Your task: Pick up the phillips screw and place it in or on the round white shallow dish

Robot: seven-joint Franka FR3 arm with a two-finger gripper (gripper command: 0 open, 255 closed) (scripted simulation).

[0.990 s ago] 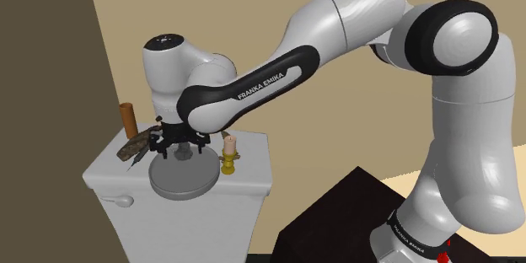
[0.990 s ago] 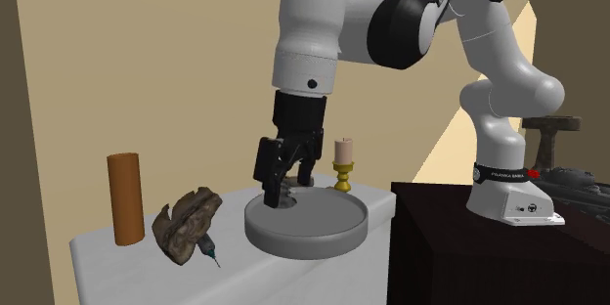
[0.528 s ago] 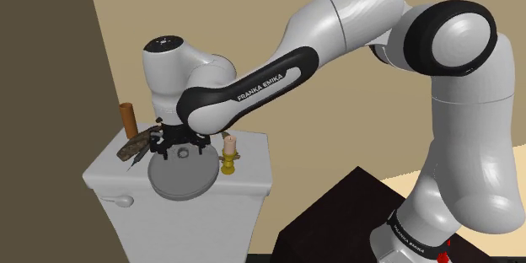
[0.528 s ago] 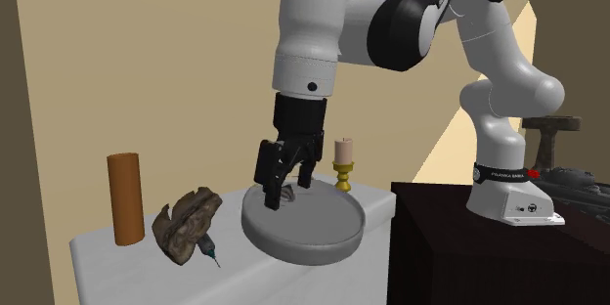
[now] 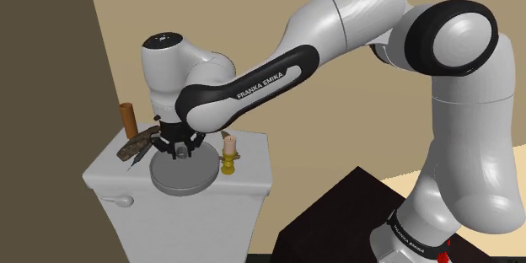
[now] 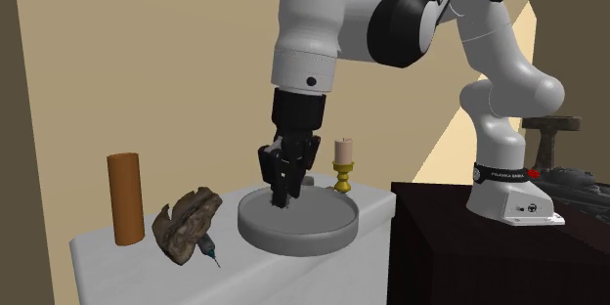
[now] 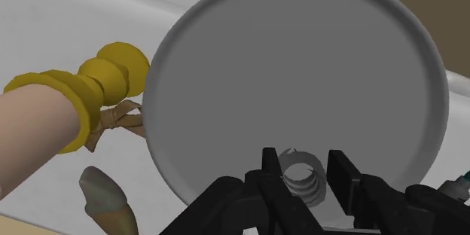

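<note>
The round grey shallow dish (image 5: pixel 187 179) (image 6: pixel 311 236) (image 7: pixel 301 68) sits on the white tank top. A short grey threaded phillips screw (image 7: pixel 303 178) stands inside the dish near its rim. My black gripper (image 7: pixel 305 167) (image 6: pixel 281 198) (image 5: pixel 177 153) points down into the dish, and its two fingers press against the screw from both sides. In the second exterior view the fingers stand close together with their tips just above the dish floor. The rest of the screw is hidden behind them there.
A candle on a gold holder (image 6: pixel 343 163) (image 5: pixel 228 157) (image 7: pixel 83 98) stands just beside the dish. A brown cylinder (image 6: pixel 125 198), a brown rock-like lump (image 6: pixel 189 223) and a small pointed tool (image 6: pixel 209 250) lie toward the second exterior view's left. The dark stand (image 6: pixel 459 254) is to the right.
The fingers have drawn together from wide apart onto the screw. The dish tipped briefly, then settled a little toward the second exterior view's left.
</note>
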